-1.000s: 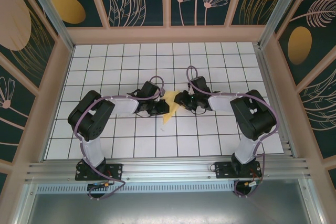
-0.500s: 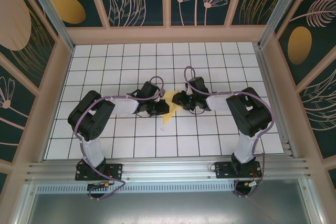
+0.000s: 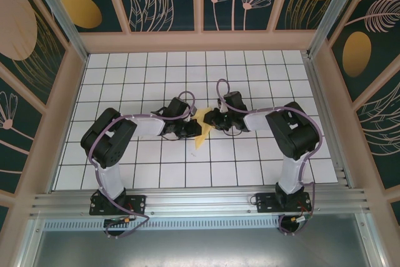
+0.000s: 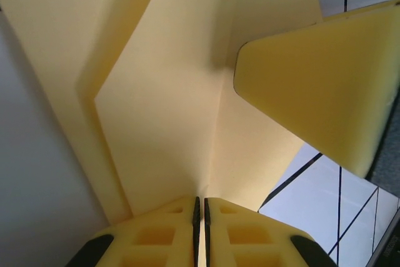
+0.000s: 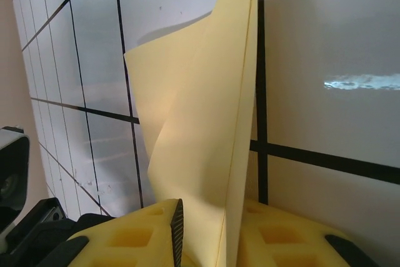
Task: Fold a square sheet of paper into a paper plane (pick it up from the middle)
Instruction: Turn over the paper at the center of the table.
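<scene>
The square sheet of paper (image 3: 201, 132) is yellow and folded into a creased, pointed shape, and it is held up off the white grid table (image 3: 250, 79) at the centre. My left gripper (image 3: 192, 129) is shut on its lower edge; in the left wrist view the paper (image 4: 162, 104) fans up from the closed left gripper (image 4: 200, 207). My right gripper (image 3: 211, 120) meets it from the right. In the right wrist view the paper (image 5: 200, 123) stands between the jaws of the right gripper (image 5: 219, 212), which are still apart. One of the right gripper's yellow fingers (image 4: 319, 79) shows beside the sheet.
Wooden walls (image 3: 200, 40) with dark floral panels enclose the table on three sides. An aluminium rail (image 3: 200, 201) carrying both arm bases runs along the near edge. Open grid tiles lie all around the two grippers.
The right gripper has shifted a little left onto the paper and its jaws have narrowed around it. The left gripper and the paper have stayed put.
</scene>
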`<act>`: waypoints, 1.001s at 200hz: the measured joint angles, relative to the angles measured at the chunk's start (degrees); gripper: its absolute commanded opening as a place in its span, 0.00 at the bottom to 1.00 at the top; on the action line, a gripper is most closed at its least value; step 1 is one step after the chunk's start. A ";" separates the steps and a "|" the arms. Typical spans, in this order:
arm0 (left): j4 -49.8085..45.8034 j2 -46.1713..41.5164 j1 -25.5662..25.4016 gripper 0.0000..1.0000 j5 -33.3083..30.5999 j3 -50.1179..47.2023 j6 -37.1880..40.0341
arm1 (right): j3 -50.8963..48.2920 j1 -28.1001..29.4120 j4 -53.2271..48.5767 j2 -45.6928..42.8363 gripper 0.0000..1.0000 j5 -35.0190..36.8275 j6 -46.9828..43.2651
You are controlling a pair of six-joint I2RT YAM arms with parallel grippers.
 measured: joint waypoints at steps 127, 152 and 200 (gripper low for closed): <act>1.73 -6.69 0.02 0.22 1.51 -2.99 -1.77 | 0.85 -0.17 2.29 2.05 0.10 -2.56 -3.76; 2.73 -10.43 0.39 0.18 0.57 -4.50 -2.38 | 0.85 -0.28 2.29 2.08 0.10 -2.75 -4.24; 4.37 -8.79 1.14 0.10 -1.33 -4.63 -3.48 | 0.87 -0.39 2.29 2.05 0.13 -2.80 -4.24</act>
